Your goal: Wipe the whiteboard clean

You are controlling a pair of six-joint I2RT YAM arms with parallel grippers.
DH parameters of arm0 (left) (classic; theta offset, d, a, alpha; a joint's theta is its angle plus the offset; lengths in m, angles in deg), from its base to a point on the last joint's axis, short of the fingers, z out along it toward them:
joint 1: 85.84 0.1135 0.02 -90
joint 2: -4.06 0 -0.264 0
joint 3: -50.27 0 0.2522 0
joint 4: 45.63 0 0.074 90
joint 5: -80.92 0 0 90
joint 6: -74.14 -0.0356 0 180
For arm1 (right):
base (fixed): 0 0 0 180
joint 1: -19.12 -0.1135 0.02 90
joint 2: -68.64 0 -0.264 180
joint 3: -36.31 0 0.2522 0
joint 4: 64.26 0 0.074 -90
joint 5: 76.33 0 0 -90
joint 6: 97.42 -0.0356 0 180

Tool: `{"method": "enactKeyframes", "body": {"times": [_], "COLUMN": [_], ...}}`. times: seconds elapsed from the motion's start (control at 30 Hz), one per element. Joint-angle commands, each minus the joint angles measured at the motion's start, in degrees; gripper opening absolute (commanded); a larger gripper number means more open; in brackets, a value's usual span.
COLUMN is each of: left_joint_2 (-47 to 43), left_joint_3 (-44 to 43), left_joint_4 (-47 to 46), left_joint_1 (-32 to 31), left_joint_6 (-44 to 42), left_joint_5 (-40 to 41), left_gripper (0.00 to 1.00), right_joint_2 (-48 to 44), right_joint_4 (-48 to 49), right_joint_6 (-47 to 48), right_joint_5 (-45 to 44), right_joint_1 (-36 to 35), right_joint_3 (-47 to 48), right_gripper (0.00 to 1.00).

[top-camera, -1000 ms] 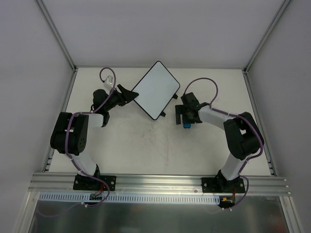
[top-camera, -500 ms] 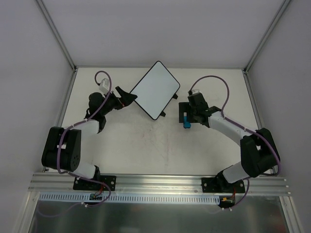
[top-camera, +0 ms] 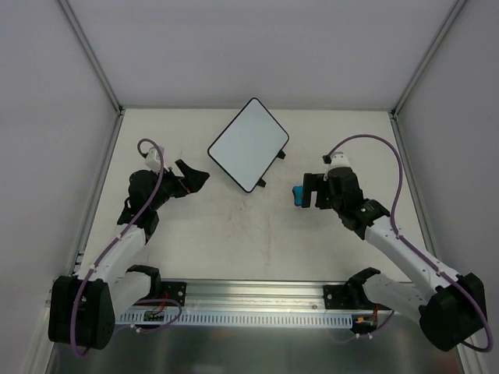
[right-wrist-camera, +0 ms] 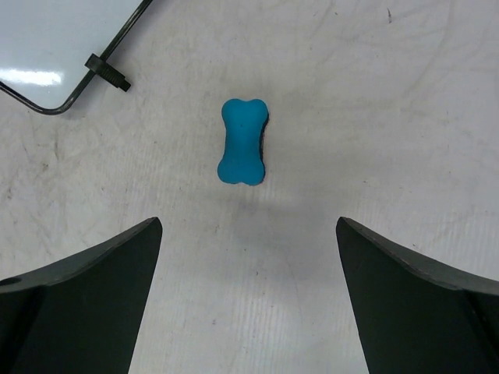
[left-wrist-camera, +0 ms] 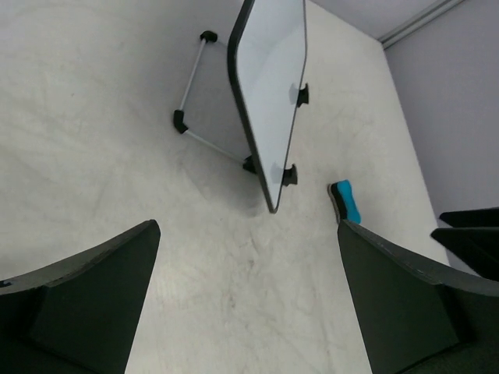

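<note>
The whiteboard (top-camera: 249,145) is white with a thin black rim and shows no marks. It stands tilted on a wire stand at the far middle of the table. It also shows in the left wrist view (left-wrist-camera: 273,78) and as a corner in the right wrist view (right-wrist-camera: 47,39). A small blue bone-shaped eraser (top-camera: 297,195) lies on the table to its right, also seen from the right wrist (right-wrist-camera: 243,141) and the left wrist (left-wrist-camera: 345,201). My left gripper (top-camera: 196,179) is open and empty, left of the board. My right gripper (top-camera: 310,192) is open and empty, just to the right of the eraser.
The board's wire stand (left-wrist-camera: 204,97) with black feet rests on the table behind it. Two small black tabs (left-wrist-camera: 296,132) stick out of the board's edge. Grey walls enclose the table on three sides. My right gripper's fingers (left-wrist-camera: 472,234) show at the edge of the left wrist view.
Both arms have drawn back toward the near edge. The left gripper has left the board's left edge. The right gripper has pulled back off the eraser, which lies on the table.
</note>
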Motion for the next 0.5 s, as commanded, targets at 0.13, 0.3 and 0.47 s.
{"method": "enactKeyframes", "body": {"times": [0.13, 0.3, 0.47], "left_joint_2": [-7.8, -12.5, -17.4], "left_joint_3": [4.1, 6.2, 8.2], "left_joint_4": [15.0, 18.0, 19.5], "left_joint_1": [-0.2, -0.2, -0.3], "left_joint_6": [-6.1, -7.3, -9.5], "left_joint_5": [7.2, 7.3, 7.6], "left_gripper": [0.99, 0.99, 0.99], "right_joint_2": [-11.9, -17.5, -20.5], "right_joint_4": [1.5, 7.6, 15.4], "right_joint_6": [4.7, 4.7, 5.0], "right_joint_5": [-2.8, -2.3, -2.3], "right_joint_1": [-0.4, -0.4, -0.4], "right_joint_3": [-6.5, -13.3, -20.6], "right_gripper": [0.99, 0.99, 0.99]}}
